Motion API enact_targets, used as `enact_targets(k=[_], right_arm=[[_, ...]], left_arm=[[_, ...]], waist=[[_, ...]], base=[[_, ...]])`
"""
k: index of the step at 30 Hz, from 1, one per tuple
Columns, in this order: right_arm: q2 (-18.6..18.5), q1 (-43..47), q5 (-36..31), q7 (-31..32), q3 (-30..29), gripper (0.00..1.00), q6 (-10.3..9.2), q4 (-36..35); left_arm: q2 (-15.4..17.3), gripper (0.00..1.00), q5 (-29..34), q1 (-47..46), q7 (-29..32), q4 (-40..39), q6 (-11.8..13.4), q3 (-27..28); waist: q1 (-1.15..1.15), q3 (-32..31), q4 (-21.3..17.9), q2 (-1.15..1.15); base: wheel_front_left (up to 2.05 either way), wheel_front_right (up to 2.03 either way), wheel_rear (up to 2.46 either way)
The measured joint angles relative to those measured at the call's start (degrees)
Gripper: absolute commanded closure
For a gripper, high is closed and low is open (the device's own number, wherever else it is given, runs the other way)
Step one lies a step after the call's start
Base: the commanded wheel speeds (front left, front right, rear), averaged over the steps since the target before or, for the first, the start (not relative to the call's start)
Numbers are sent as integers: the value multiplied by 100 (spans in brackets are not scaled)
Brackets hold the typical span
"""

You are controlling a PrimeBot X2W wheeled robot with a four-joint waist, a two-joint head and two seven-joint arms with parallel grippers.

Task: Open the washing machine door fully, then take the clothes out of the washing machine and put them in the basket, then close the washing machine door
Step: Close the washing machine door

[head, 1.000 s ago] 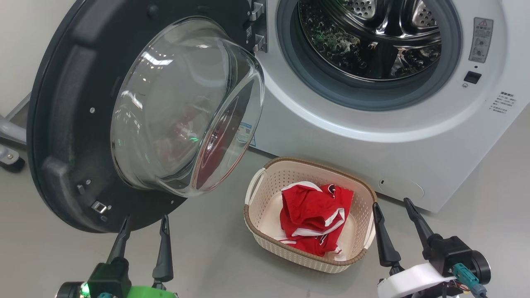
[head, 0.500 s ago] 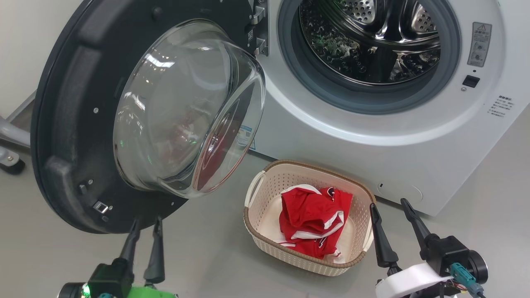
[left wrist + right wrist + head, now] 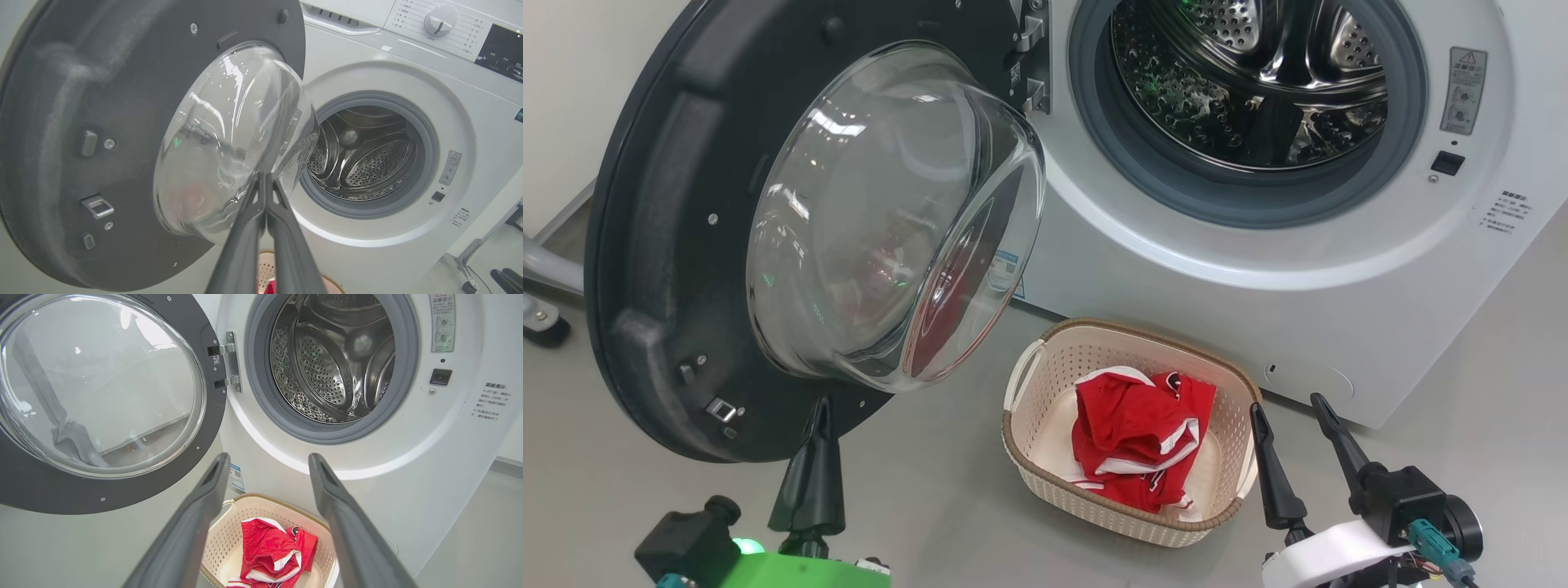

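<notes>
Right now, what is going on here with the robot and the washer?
The washer stands with its door swung open, and the drum looks empty. The red clothes lie in the basket. The left gripper is shut on nothing, by the door's lower edge; the right gripper hangs open beside the basket. Closing the door is left.

The floor (image 3: 947, 506) is smooth and pale grey with a dull sheen. The washing machine (image 3: 1176, 302) stands on it at the back, and the basket (image 3: 1094, 510) sits on the floor just in front of the machine's base; whether the two touch cannot be told. At the far left, a black caster (image 3: 543, 331) under a grey metal leg (image 3: 547, 273) also rests on the floor.
</notes>
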Motion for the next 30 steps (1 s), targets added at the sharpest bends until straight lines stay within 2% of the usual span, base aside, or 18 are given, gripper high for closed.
enact_targets(k=[3,6,8,11,15,17,22,30], right_arm=[[0,0,2,0,1,0,0,0],[0,-1,1,0,-4,0,-9,-4],[0,-1,1,0,-1,0,-8,-1],[1,-1,1,0,9,0,-9,-1],[0,-1,1,0,13,0,-8,3],[-1,-1,1,0,11,0,-8,7],[-1,-1,-1,0,30,0,0,8],[-1,-3,-13,0,31,0,-1,-8]], left_arm=[[4,100,-739,-24,1,-288,-291,-115],[4,100,-1797,-49,8,-679,-590,-223],[4,100,-2637,-48,-1,-1010,-643,-260],[-2,100,-3494,-44,-12,-1510,-647,-318],[-2,100,-4597,-75,-57,-1965,-690,29],[1,100,-4936,-171,-57,-2098,-690,321],[27,100,-5075,-315,-58,-2327,-690,1046],[579,100,-5595,-326,-54,-2257,-690,2256]], waist=[[0,-7,10,0],[0,1,24,0],[0,9,39,0],[0,7,53,0],[0,-2,69,0],[0,-7,74,0],[0,2,76,0],[0,92,57,0]], base=[[0,0,0],[0,0,0],[0,0,0],[0,0,0],[0,0,0],[0,0,0],[0,0,0],[0,0,0]])
